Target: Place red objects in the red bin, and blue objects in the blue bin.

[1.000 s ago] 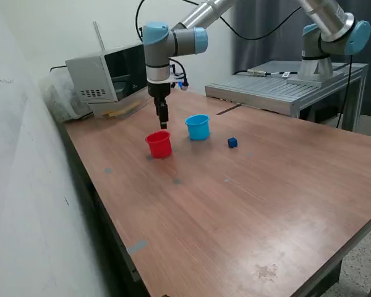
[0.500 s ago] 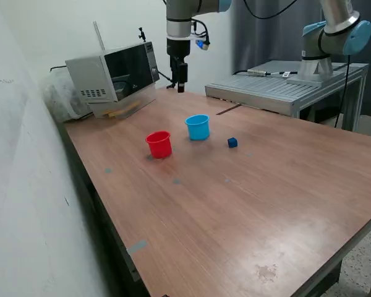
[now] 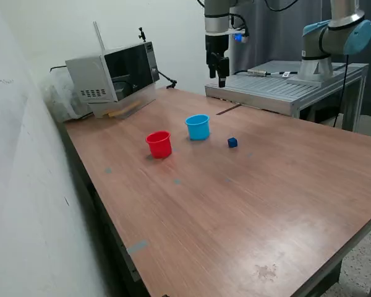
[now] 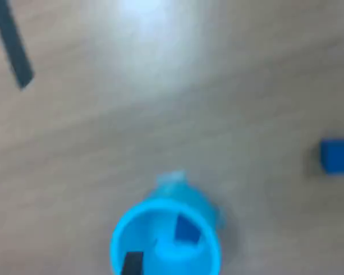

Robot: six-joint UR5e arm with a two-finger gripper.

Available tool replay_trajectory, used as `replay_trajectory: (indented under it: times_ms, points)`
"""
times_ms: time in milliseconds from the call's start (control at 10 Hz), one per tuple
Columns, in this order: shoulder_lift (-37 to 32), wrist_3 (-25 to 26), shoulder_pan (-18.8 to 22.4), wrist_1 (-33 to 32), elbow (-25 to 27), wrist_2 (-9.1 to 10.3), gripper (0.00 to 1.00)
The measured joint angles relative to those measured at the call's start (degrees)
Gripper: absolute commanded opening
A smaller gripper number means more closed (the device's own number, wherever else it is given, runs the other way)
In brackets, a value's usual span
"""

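Note:
The red cup (image 3: 159, 143) and the light-blue cup (image 3: 198, 127) stand side by side on the wooden table (image 3: 247, 204). One dark blue cube (image 3: 232, 142) lies on the table to the exterior view's right of the blue cup. My gripper (image 3: 221, 79) hangs high above the table's far edge, beyond the blue cup, holding nothing. The blurred wrist view shows the blue cup (image 4: 166, 243) with a dark blue cube (image 4: 187, 230) inside it, and the loose blue cube (image 4: 337, 156) apart from it. The fingertips (image 4: 132, 264) stand wide apart. No red cube shows.
A white microwave (image 3: 114, 74) sits at the table's far corner on the exterior view's left. A grey metal platform (image 3: 278, 90) with a second arm's base (image 3: 324, 46) stands behind the table. A dark strip (image 4: 11, 48) marks the table in the wrist view.
My gripper has risen from just above the red cup and swung to the exterior view's right, ending high beyond the blue cup. Cups and the loose cube have not moved.

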Motion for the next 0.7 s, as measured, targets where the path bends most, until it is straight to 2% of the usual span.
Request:
replay_trajectory:
  times_ms: [300,700]
  points:
    - [-0.60,2.05,3.12,-2.37,4.59,1.33,1.00]
    - [8.01,2.60,5.26,-5.95,2.92,1.70,1.00]
